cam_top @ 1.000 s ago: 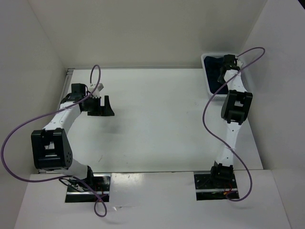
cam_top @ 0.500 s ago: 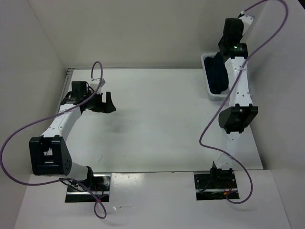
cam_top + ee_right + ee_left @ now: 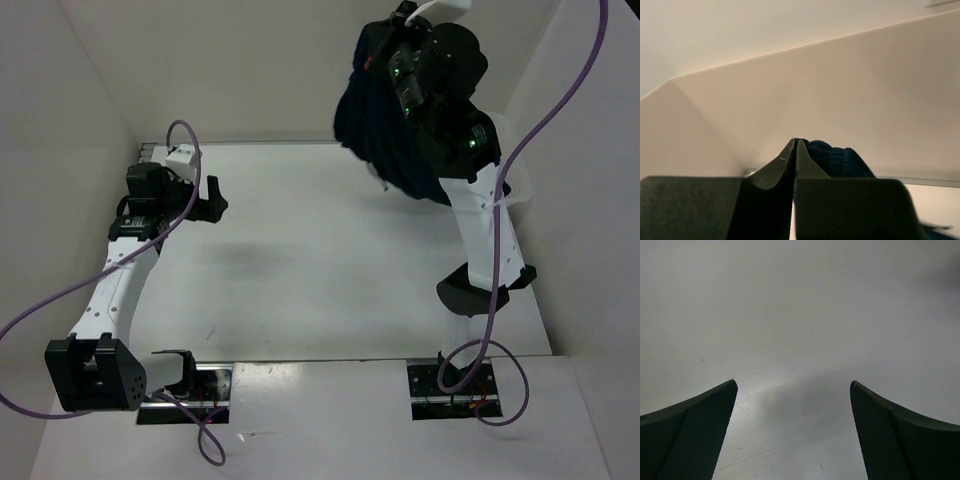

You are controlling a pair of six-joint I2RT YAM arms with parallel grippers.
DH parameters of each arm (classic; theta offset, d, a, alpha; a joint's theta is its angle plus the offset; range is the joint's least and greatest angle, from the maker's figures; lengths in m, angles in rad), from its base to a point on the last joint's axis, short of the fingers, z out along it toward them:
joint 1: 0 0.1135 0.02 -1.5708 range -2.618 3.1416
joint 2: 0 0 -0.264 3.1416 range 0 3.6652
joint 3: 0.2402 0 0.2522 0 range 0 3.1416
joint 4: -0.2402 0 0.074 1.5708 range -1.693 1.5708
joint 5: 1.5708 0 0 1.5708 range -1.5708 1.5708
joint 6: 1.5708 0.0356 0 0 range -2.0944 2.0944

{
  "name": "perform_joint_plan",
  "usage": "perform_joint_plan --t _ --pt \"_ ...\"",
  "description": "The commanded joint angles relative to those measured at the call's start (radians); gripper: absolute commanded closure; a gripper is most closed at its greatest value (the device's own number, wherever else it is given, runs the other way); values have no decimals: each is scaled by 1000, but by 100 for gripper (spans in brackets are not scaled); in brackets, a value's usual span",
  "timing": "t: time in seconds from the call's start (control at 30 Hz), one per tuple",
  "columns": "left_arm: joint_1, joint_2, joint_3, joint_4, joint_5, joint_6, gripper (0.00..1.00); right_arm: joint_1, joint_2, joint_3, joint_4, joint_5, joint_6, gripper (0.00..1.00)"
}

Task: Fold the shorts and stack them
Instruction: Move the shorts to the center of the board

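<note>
Right arm (image 3: 480, 230) reaches high over the far right part of the table (image 3: 320, 270), wrist up near the top of the overhead view. Right gripper (image 3: 794, 143) has its fingers pressed together, no gap showing at the tips, pinching the shorts (image 3: 385, 140). In the wrist view a bunched fold of the navy fabric sits just behind and right of the tips. Overhead, the shorts hang in the air as a crumpled dark navy bundle, draped down from the wrist beside the upper arm. They are off the table, in front of the back wall (image 3: 240, 70) and above the table's far right corner. The exact grip point is hidden by the wrist and fabric in the overhead view. Left arm (image 3: 115, 280) stretches along the left side of the table. Left gripper (image 3: 792, 386) is well above the far left area, fingers spread wide apart, nothing between them, only bare white table surface below. It is well apart from the shorts. Purple cables (image 3: 60, 290) loop off both arms.
</note>
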State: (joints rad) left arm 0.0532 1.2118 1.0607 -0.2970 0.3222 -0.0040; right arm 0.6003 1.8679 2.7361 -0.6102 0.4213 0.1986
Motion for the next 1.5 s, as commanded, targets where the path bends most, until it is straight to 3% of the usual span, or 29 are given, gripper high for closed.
perform_joint_plan --t 0.0,0.2,0.3,0.37,0.4,0.43,0.5,0.57,0.63,0.77,1.0,1.1,1.27,1.47 --pt "33 -46 2 55 -63 4 0 48 -33 34 104 -65 22 100" --pt "42 -84 -7 64 -112 4 0 31 -65 -88 95 -13 65 100" --pt "51 -93 -16 64 -121 4 0 -61 -171 -408 75 -39 154 99" --pt "51 -93 -25 64 -121 4 0 -111 -231 -588 95 -73 217 92" --pt "51 -93 -25 64 -121 4 0 -132 -262 -774 107 -73 232 81" --pt "51 -93 -25 64 -121 4 0 -183 -289 -861 107 -91 249 47" --pt "51 -93 -34 42 -108 4 0 -239 -348 -1014 133 -104 280 21" --pt "51 -83 -34 20 -95 4 0 -312 -369 -1176 153 -145 280 14" --pt "31 -74 -45 -10 -74 4 0 -323 -381 -1256 199 -183 253 14" --pt "-18 -52 -73 -86 -28 4 0 -211 -311 -1294 274 -240 142 13" --pt "-151 -52 -181 -329 -115 4 0 -79 -6 -1149 218 -392 -65 13" --pt "-173 -52 -234 -341 -178 4 0 -27 81 -1136 205 -379 -119 12" --pt "-194 -41 -300 -341 -169 4 0 -17 160 -1156 214 -349 -149 5" --pt "-260 15 -343 -272 -137 4 0 -17 217 -1170 196 -387 -160 5"
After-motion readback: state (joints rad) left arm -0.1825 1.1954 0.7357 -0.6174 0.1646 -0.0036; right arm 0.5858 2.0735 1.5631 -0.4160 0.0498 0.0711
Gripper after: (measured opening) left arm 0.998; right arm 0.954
